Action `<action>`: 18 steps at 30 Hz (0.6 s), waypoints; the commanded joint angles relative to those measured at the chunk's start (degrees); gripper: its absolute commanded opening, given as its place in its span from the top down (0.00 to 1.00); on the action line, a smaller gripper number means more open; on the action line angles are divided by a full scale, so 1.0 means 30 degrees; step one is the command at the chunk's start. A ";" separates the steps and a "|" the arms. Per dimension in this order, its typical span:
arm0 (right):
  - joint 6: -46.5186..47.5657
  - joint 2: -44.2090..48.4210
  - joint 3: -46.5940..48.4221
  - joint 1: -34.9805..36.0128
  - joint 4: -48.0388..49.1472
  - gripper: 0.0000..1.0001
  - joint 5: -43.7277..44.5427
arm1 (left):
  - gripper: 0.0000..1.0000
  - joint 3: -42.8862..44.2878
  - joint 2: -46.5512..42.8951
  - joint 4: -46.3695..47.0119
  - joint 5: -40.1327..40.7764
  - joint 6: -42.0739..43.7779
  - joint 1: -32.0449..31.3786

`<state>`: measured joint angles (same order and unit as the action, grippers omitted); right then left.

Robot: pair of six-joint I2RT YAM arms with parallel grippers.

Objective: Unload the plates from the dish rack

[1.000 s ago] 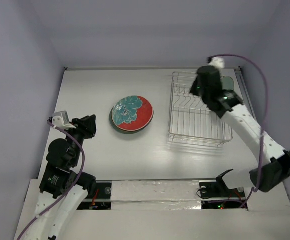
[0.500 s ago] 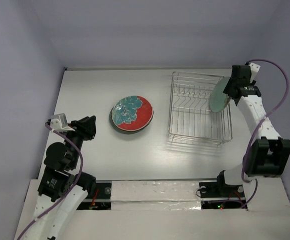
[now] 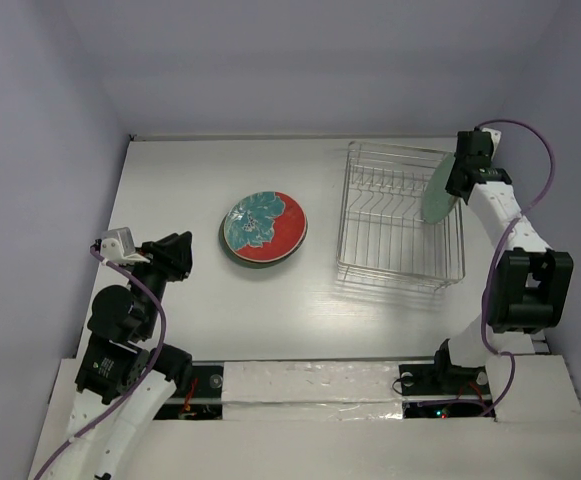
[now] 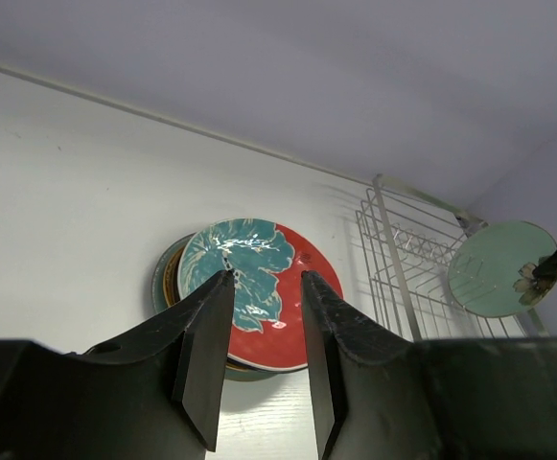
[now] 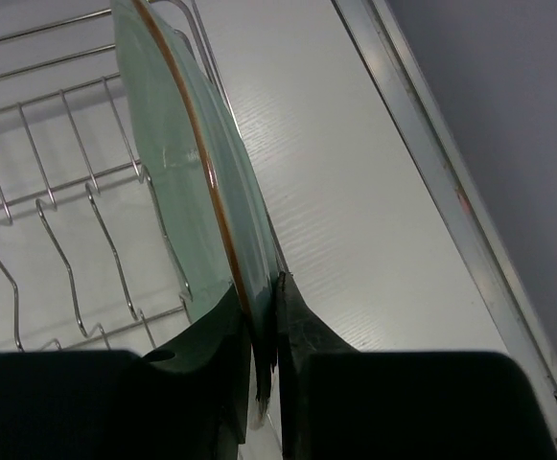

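The silver wire dish rack (image 3: 400, 222) stands at the right of the table. My right gripper (image 3: 454, 186) is shut on the rim of a pale green plate (image 3: 436, 189), which stands on edge at the rack's far right side. In the right wrist view the plate (image 5: 187, 153) sits pinched between my fingers (image 5: 297, 326), beside the rack wires (image 5: 38, 220). A stack of plates (image 3: 263, 228), its top one red with a teal flower, lies flat at the table's middle. My left gripper (image 3: 178, 252) is open and empty, left of the stack (image 4: 259, 287).
The rest of the rack (image 4: 407, 264) holds no other plates that I can see. The table's far edge meets the back wall; a metal rail (image 5: 431, 163) runs along the right edge close to the rack.
My right arm swung from over the rack's middle to its far right side. It now grips the green plate, which has shifted slightly. The left arm has barely moved.
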<state>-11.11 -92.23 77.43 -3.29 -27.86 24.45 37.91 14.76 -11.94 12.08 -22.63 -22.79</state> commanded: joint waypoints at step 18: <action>0.0515 0.4577 0.7325 0.3959 -0.2991 1.00 0.2139 | 0.68 -0.0098 0.0088 0.0612 -0.0070 -0.0014 -0.0080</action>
<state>-6.66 -84.79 93.86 3.70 -41.23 32.10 37.91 14.76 -11.94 12.08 -22.63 -22.79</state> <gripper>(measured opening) 0.160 0.316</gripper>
